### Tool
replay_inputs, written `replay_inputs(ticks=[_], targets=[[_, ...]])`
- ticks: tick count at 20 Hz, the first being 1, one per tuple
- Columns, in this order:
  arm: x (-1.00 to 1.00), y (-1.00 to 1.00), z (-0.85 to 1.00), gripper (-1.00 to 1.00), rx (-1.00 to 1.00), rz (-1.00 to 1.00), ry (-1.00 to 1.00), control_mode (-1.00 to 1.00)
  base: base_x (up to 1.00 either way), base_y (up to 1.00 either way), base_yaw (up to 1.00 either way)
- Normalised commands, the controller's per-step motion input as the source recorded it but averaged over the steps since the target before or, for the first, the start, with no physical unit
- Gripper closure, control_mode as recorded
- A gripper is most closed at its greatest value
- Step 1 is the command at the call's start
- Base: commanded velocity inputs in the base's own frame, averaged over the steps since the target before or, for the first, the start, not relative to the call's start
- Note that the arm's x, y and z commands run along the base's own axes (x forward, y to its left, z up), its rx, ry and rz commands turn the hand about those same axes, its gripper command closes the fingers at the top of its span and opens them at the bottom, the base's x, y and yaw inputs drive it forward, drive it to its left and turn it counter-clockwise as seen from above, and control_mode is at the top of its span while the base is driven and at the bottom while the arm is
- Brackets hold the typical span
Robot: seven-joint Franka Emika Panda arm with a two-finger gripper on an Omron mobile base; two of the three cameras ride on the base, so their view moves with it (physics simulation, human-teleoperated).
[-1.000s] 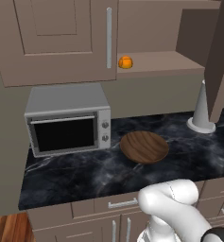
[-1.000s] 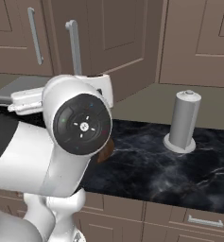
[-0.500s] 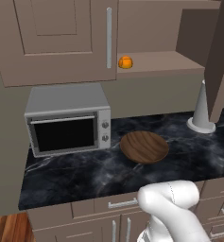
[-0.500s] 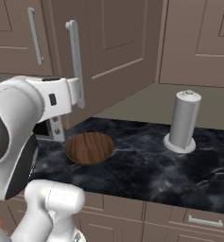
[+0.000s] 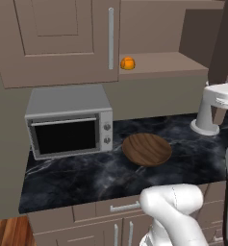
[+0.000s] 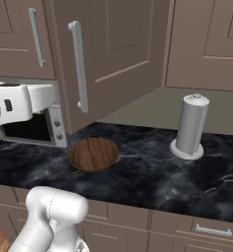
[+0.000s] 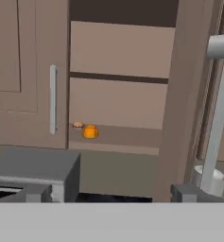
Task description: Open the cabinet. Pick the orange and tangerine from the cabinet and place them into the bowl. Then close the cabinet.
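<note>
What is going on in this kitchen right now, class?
A white robot arm is about to move fruit out of the cabinet into the bowl. The right door is swung open; the left one is shut. An orange fruit sits on the lower shelf, and the hand view shows a smaller, paler one beside it. The bowl is empty on the counter, next to the microwave. The end effector is open and holds nothing.

The white arm (image 5: 175,211) rises from its base, elbow bent low; the gripper (image 7: 108,194) is level, jaws spread wide, holding nothing; dark fingertips (image 7: 184,191) far apart.
</note>
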Motion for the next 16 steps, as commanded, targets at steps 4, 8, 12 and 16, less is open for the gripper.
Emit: replay_inputs(ticks=[4, 8, 12, 16], targets=[[0.19, 0.22, 0.0, -1.0, 0.0, -0.2, 0.0, -1.0, 0.0, 0.0, 0.0], [0.31, 0.14, -0.07, -1.0, 0.0, -0.2, 0.0, -1.0, 0.0, 0.0, 0.0], [0.44, 0.1, -0.14, -1.0, 0.0, -0.22, 0.0, -1.0, 0.0, 0.0, 0.0], [0.51, 0.09, -0.15, -1.0, 0.0, -0.24, 0.0, -1.0, 0.0, 0.0, 0.0]])
